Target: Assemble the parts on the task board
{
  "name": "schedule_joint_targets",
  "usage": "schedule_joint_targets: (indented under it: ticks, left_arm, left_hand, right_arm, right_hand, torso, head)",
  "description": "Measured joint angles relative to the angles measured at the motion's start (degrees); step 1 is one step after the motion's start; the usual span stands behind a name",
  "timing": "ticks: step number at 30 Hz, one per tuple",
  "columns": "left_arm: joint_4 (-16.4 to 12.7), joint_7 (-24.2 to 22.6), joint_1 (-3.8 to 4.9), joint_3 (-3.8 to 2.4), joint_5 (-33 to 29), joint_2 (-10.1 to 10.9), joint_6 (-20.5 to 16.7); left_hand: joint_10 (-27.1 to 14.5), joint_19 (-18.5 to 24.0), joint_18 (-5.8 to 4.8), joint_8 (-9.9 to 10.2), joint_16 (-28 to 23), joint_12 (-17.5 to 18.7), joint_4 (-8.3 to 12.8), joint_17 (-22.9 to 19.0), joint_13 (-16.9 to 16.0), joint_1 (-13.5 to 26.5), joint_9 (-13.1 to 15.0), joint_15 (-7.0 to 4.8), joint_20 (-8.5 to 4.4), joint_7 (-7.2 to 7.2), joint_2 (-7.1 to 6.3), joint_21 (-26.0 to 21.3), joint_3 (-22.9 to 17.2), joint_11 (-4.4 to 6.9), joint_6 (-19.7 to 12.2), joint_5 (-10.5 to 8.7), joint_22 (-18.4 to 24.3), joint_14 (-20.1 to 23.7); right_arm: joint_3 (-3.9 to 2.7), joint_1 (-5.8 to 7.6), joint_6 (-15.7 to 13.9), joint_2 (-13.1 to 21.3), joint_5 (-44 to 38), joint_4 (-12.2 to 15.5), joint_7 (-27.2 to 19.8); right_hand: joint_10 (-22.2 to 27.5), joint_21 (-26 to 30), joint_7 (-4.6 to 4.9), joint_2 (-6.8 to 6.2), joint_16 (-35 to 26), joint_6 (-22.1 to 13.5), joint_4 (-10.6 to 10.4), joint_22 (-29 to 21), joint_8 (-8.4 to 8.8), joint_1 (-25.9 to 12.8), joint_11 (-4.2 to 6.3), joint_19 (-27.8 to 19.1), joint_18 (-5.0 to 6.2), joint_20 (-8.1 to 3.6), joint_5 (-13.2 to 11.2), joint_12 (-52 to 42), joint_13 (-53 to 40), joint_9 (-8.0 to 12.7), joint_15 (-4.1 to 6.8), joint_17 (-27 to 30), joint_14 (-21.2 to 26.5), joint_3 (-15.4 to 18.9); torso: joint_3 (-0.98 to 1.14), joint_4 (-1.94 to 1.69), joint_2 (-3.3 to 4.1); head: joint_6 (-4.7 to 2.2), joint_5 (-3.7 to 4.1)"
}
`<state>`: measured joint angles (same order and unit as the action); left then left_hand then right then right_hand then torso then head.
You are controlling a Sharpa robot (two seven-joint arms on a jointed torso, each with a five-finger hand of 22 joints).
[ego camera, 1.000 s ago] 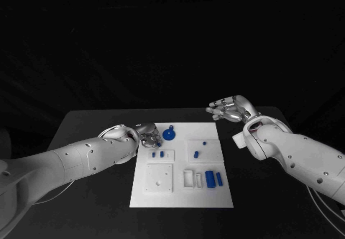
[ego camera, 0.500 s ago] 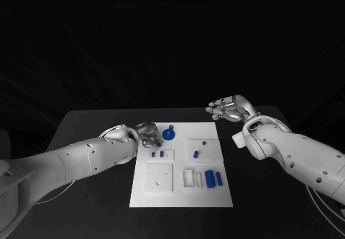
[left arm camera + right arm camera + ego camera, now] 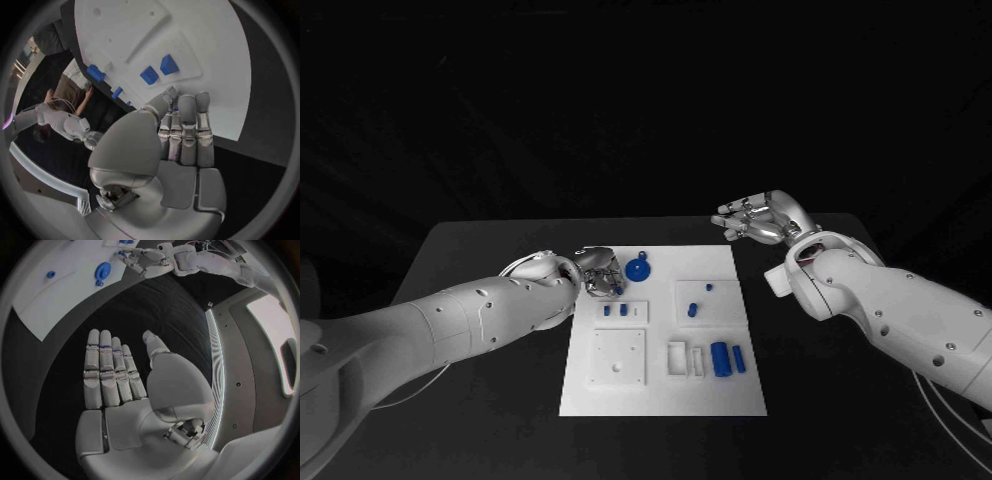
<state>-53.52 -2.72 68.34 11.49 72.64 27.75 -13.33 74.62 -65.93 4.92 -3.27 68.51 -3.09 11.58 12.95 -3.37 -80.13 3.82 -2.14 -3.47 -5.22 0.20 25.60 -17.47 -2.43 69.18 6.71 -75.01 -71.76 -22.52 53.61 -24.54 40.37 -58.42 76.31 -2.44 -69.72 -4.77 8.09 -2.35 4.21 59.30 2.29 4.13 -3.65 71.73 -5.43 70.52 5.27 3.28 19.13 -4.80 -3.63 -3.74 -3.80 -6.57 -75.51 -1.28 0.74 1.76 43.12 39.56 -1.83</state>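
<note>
The board, a flat matt white plate, lies lengthwise in the middle of the black worktop. On it sit raised white blocks and shallow recesses: a square block near the front, a smaller square to the right, and narrow slots beside it. The parts are small, blue and smooth: a round disc with a tab at the far left corner, two short pegs below it, two more pieces on the right square, and a larger and a smaller cylinder by the slots.

The left robot hand rests at the board's far left edge, just beside the disc; its silver fingers lie straight and close together, holding nothing (the wrist view shows them over the board's edge, near two blue blocks). The right robot hand hangs off the board's far right corner, above the worktop, fingers extended and slightly apart, thumb out, empty.

Against the earlier frames, nothing has visibly moved: both hands and all parts sit as before.
</note>
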Motion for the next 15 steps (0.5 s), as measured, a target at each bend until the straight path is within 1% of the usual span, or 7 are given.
schedule_joint_targets:
  ticks: [2,5,10,13,15]
  left_arm:
    - [0.1,0.0,0.08,0.07,0.2,-0.1,0.4]
    - [0.1,0.1,0.17,0.25,0.7,-0.2,1.1]
    - [0.4,0.0,0.18,0.43,1.3,-0.4,1.8]
    - [0.5,-0.2,0.15,0.52,1.6,-0.4,2.0]
    - [0.6,-0.3,0.13,0.54,1.7,-0.5,2.0]
  left_hand:
    - [0.4,0.0,0.01,-0.1,0.0,0.0,-0.3,0.1,0.0,0.0,0.0,-0.12,0.0,0.06,0.02,-0.2,0.3,0.41,0.6,-0.3,0.0,0.1]
    - [0.9,0.0,0.03,-0.2,0.3,0.0,-0.6,0.1,-0.1,0.2,0.0,-0.21,0.0,0.16,0.19,-0.2,0.6,0.53,1.2,-0.34,0.0,0.2]
    - [1.0,0.0,0.03,-0.2,0.3,0.0,-0.2,0.1,-0.2,0.3,0.0,-0.21,0.0,0.15,0.32,-0.6,0.9,0.49,1.3,-0.34,0.0,0.2]
    - [0.8,0.0,0.02,-0.2,0.3,0.0,-0.5,0.1,-0.1,0.3,0.0,0.0,0.0,0.14,0.32,-0.7,1.1,0.33,1.3,-1.01,0.0,0.4]
    - [-0.3,0.0,0.02,-0.2,0.3,-0.1,-0.5,0.1,-0.1,0.3,0.0,0.0,0.0,-0.44,0.34,-0.9,1.1,0.01,0.3,-1.24,0.0,0.4]
  right_arm:
    - [0.0,0.0,0.0,0.0,0.0,0.0,0.0]
    - [0.0,0.0,0.0,0.0,0.0,-0.1,0.0]
    - [0.0,0.0,0.0,0.0,0.0,-0.1,0.0]
    - [0.0,0.0,0.0,-0.1,0.0,-0.1,0.0]
    - [0.0,0.0,0.0,-0.1,0.0,-0.2,0.0]
  right_hand:
    - [0.0,0.0,0.0,0.0,0.0,0.0,0.0,0.0,0.0,0.0,0.0,0.0,0.0,0.0,0.0,0.0,0.0,0.0,0.0,0.0,0.0,0.0]
    - [0.0,0.0,0.0,0.0,0.0,0.0,0.0,0.0,0.0,0.0,0.0,0.0,0.01,0.0,0.0,0.0,0.0,0.0,0.0,0.0,0.0,0.0]
    - [0.0,0.0,0.0,0.0,0.0,0.0,0.0,0.0,0.0,0.0,0.0,0.0,0.0,0.0,0.0,0.0,0.0,0.0,0.0,0.0,0.0,0.0]
    - [0.0,0.0,0.0,0.0,0.0,0.0,0.0,0.0,0.0,0.0,0.0,0.0,0.0,0.0,0.0,0.0,0.0,0.0,0.0,0.0,0.0,0.0]
    - [0.0,0.0,0.0,0.0,0.0,0.0,0.0,0.0,0.0,0.0,0.0,0.0,0.0,0.0,0.0,0.0,0.0,0.0,0.0,0.0,0.0,0.0]
  torso:
    - [0.01,0.01,-0.01]
    - [0.01,0.02,-0.01]
    - [0.02,0.01,-0.01]
    - [0.03,0.01,-0.01]
    - [0.03,0.01,-0.01]
  head:
    - [0.03,0.05]
    - [0.07,0.12]
    - [0.1,0.13]
    - [0.11,0.15]
    - [0.12,0.15]
